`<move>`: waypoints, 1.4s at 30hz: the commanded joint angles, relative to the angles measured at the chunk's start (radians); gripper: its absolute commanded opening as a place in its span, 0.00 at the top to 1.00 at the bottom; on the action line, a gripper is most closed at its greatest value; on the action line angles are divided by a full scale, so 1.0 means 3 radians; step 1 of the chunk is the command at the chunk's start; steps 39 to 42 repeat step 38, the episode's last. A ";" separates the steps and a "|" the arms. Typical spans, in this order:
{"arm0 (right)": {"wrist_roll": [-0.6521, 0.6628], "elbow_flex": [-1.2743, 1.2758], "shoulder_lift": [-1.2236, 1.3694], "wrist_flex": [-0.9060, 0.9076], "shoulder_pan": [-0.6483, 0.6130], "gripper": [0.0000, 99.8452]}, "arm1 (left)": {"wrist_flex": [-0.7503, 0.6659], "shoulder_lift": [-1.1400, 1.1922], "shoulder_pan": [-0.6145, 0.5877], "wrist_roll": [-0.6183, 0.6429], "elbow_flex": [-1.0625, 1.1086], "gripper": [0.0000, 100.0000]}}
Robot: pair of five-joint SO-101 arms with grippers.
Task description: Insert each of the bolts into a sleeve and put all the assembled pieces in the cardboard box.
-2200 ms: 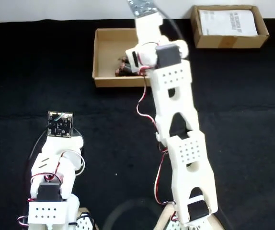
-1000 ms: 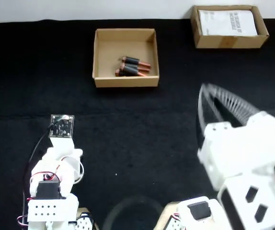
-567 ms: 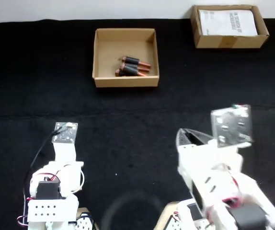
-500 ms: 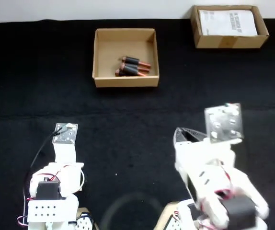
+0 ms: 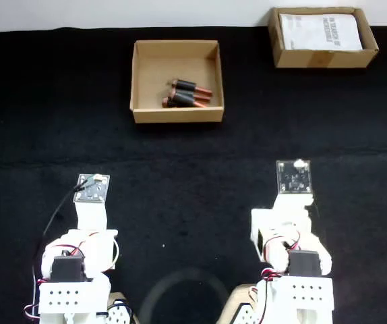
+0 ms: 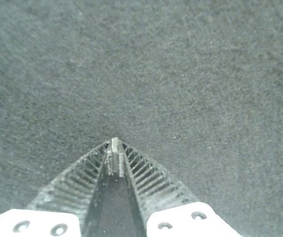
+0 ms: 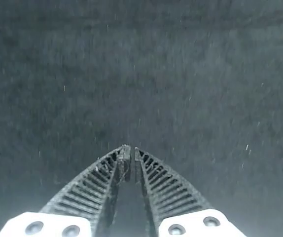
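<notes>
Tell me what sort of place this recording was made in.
Probably a lab or workshop bench set up for robot trials: a table covered in black cloth, a small white arm and a second arm at its near edge, and a cardboard box holding a few assembled pieces.

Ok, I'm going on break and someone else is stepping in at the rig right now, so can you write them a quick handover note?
Left end effector: shut, holding nothing, over the black table, arm folded at the near edge.
Right end effector: shut, holding nothing, arm folded at the near edge too.
Things: the assembled pieces lie clustered inside the cardboard box, toward its right side; the exact count is hard to tell. A second box holding a paper sheet stands at the far right.
Done: every bolt-and-sleeve piece I can see is in the cardboard box.
Left: probably nothing; count the pieces to confirm.
</notes>
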 commanded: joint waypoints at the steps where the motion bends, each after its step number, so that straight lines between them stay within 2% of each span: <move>1: 0.0041 0.0023 -0.0033 0.0207 0.0054 0.99 | 0.0015 0.0023 -0.0038 -0.0010 -0.0043 0.99; 15: 0.0041 0.0836 -0.0033 0.0248 0.0136 0.99 | 0.0015 0.0023 -0.0038 -0.0010 -0.0043 0.99; 17: 0.0051 0.0903 -0.0033 0.0233 0.0279 0.99 | 0.0015 0.0023 -0.0038 -0.0010 -0.0043 0.99; 20: 0.0056 0.0928 -0.0033 0.0258 0.0442 0.99 | 0.0015 0.0023 -0.0038 -0.0010 -0.0043 0.99; 42: 0.0056 0.0928 -0.0033 0.0258 0.0453 0.99 | 0.0015 0.0023 -0.0038 -0.0010 -0.0043 0.99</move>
